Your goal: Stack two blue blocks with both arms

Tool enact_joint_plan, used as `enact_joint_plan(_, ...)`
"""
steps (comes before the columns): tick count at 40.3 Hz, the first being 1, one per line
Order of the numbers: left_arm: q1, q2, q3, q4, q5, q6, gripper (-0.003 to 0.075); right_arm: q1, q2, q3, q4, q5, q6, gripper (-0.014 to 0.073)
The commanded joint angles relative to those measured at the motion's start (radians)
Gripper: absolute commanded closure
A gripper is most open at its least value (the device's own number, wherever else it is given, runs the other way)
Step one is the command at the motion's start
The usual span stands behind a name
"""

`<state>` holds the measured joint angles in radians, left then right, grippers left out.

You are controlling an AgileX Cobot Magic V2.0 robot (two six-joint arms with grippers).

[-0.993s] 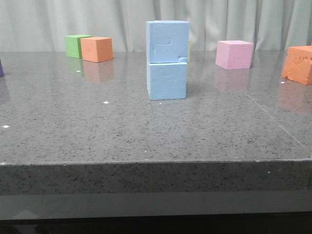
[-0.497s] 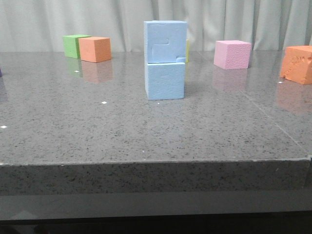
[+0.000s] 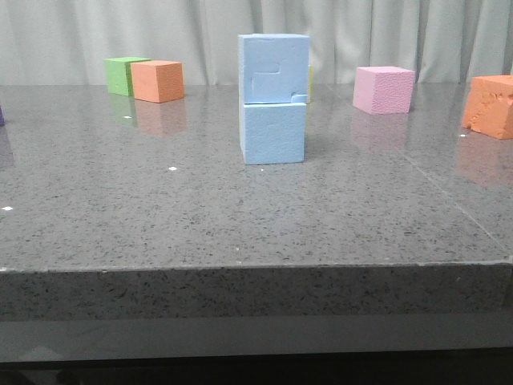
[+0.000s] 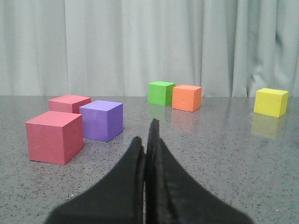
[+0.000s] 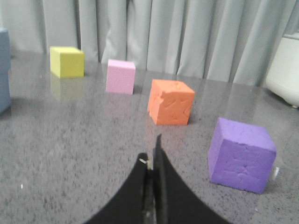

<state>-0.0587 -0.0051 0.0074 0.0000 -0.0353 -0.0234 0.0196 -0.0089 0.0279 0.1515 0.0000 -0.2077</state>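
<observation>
Two light blue blocks stand stacked mid-table in the front view: the upper blue block [image 3: 274,68], with a faint rectangular imprint on its face, rests on the lower blue block [image 3: 273,133]. No arm shows in the front view. The left gripper [image 4: 145,135] is shut with nothing between its fingers, low over the table and away from the stack. The right gripper [image 5: 152,154] is shut and empty too; a sliver of the blue stack [image 5: 3,70] shows at the edge of its view.
Green cube [image 3: 125,74] and orange cube [image 3: 157,80] sit back left, pink cube [image 3: 384,89] and a rough orange cube [image 3: 489,105] back right. Near the left gripper: two red cubes [image 4: 53,136], purple cube [image 4: 101,120]. A yellow cube [image 4: 270,101] sits at the back, behind the stack. A purple cube [image 5: 241,154] lies near the right gripper.
The front view's picture has shifted by a few pixels; the stacked blue blocks and the other cubes stand as before.
</observation>
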Motion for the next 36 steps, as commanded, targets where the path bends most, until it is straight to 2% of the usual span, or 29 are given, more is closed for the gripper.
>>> enact_joint_plan(1,-0.007,-0.017,0.001,0.0,-0.083,-0.007,0.0741,-0.006,-0.019,-0.006,-0.08,-0.114,0.127,0.0662)
enact_joint_plan(5,-0.007,-0.017,0.001,0.0,-0.083,-0.007,0.0741,-0.006,-0.019,-0.006,-0.178,-0.109,0.259,0.0662)
enact_joint_plan(8,-0.007,-0.017,0.001,0.0,-0.083,-0.007,0.0741,-0.006,-0.019,-0.006,-0.184,-0.105,0.299,0.0662)
enact_joint_plan(20,-0.007,-0.017,0.001,0.0,-0.083,-0.007,0.0741,-0.006,-0.019,-0.006,-0.176,-0.044,0.299,0.0662)
enact_joint_plan(36,-0.007,-0.017,0.001,0.0,-0.083,-0.007,0.0741,-0.006,-0.019,-0.006,-0.176,-0.044,0.299,0.0662)
